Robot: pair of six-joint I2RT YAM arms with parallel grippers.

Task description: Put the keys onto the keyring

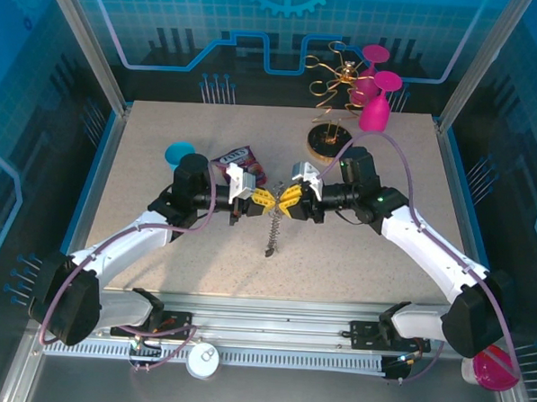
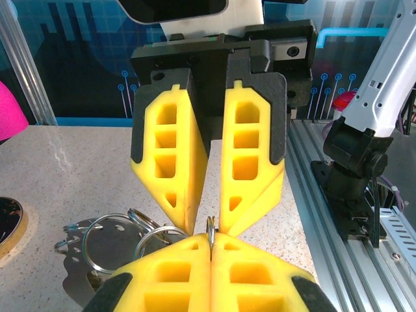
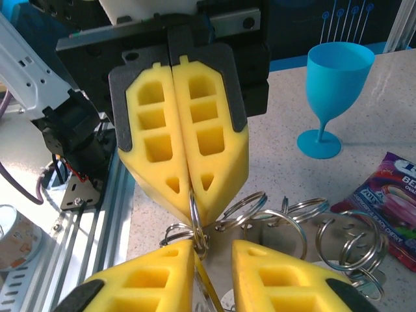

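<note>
Yellow foam-padded left claw (image 2: 211,250) sits closest in its own wrist view. Its fingers are pressed flat together, pinching the keyring, a thin grey metal wire loop (image 3: 194,214), at the very tips. Yellow foam-padded right claw (image 3: 213,250) faces it tip to tip with its jaws narrowly parted. It straddles the same loop without clamping it, as far as I can see. Whether it carries a key, cannot tell. Both meet raised over the middle of the speckled beige desk (image 1: 164,132).

Risks, my read:
- The grip is fingertip-only on thin wire, so the loop can pivot or slip out if the right claw nudges or drags it.
- The tips are nearly touching, so a small misalignment means a pad-on-pad bump.
- The silvery link chain (image 1: 270,233) hangs from the loop. Its weight pulls down and it can swing.
- A bundle of silver split rings (image 3: 265,209) hangs just below the pads, and the chain or loop could snag there.
- If the right claw closes off-centre, it grabs nothing or twists the loop.

Keyring look: seen edge-on it is slim, shiny and hard, probably slick. It hangs just under the left fingertips with the chain dropping straight toward the desk. Whether the chain's end touches, cannot tell.
</note>
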